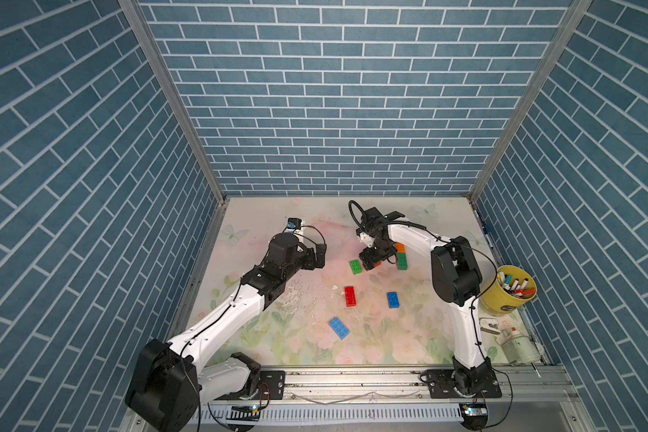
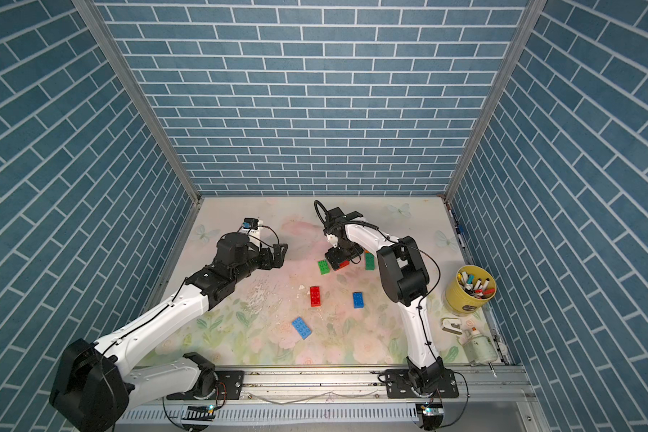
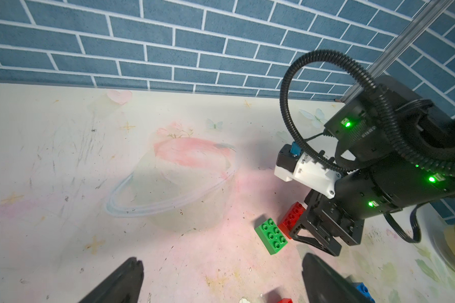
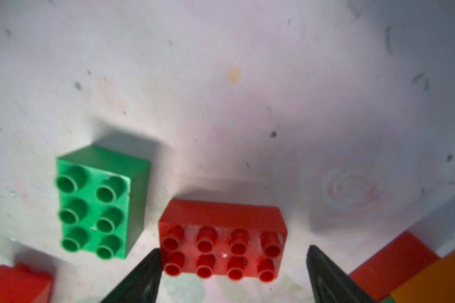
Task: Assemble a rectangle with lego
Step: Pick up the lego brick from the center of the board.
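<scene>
- On the right gripper point(image 4: 233, 250) the jaws are seen spread, nothing pinched.
- The red brick point(image 4: 222, 244) is found between them on the worktop point(image 4: 247, 78), long axis across the gap.
- The left gripper point(image 3: 221, 258), jaws spread too, is seen well apart.

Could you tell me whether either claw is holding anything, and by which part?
Nothing is held. The right claw stands open around the red brick, with a visible gap at one end of the brick. The left claw hangs open and empty.

High top views overlook everything; nearer wrist views share the green brick point(image 3: 271, 236) point(image 4: 100, 207).
</scene>
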### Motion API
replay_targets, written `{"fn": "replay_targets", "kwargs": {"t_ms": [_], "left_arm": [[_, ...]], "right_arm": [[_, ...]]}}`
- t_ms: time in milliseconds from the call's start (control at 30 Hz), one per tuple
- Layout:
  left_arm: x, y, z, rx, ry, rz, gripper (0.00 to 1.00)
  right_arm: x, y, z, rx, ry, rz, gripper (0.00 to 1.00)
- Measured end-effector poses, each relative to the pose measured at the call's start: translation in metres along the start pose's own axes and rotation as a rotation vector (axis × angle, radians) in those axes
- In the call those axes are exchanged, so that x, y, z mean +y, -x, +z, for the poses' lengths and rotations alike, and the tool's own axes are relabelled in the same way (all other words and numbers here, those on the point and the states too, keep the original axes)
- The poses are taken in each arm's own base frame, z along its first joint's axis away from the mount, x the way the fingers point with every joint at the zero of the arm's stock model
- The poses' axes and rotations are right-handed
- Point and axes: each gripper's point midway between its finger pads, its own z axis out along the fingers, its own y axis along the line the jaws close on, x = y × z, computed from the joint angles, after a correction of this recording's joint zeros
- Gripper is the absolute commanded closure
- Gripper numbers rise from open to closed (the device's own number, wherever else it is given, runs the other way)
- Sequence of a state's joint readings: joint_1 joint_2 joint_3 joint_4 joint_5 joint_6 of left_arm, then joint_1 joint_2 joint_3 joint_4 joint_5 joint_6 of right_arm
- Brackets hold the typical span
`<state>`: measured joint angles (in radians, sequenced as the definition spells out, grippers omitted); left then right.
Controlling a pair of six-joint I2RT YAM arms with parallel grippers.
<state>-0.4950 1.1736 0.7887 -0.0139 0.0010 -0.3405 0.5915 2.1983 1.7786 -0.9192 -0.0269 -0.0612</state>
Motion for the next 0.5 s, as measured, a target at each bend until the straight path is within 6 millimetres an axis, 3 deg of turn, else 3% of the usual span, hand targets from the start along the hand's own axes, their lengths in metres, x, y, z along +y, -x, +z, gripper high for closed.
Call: {"fn": "replay_targets", "kwargs": {"t_ms": [167,333,500], "left_arm": [[0.002,0.0,0.001,0.001,0.005,-0.002,0.0],[0.003,-0.001,0.002,0.005,0.007,-0.002,0.0],[0.003,-0.001,0.002,0.005,0.008,-0.002,0.0]], "right_arm": [[0.003,0.011,0.003,-0.016,-0.002,-0.009,0.18],[0.006,0.007,0.016,0.016,-0.009,-0.015,0.25],[0.004,0.007,0.016,0.018,-0.028,-0.005,0.4]]}}
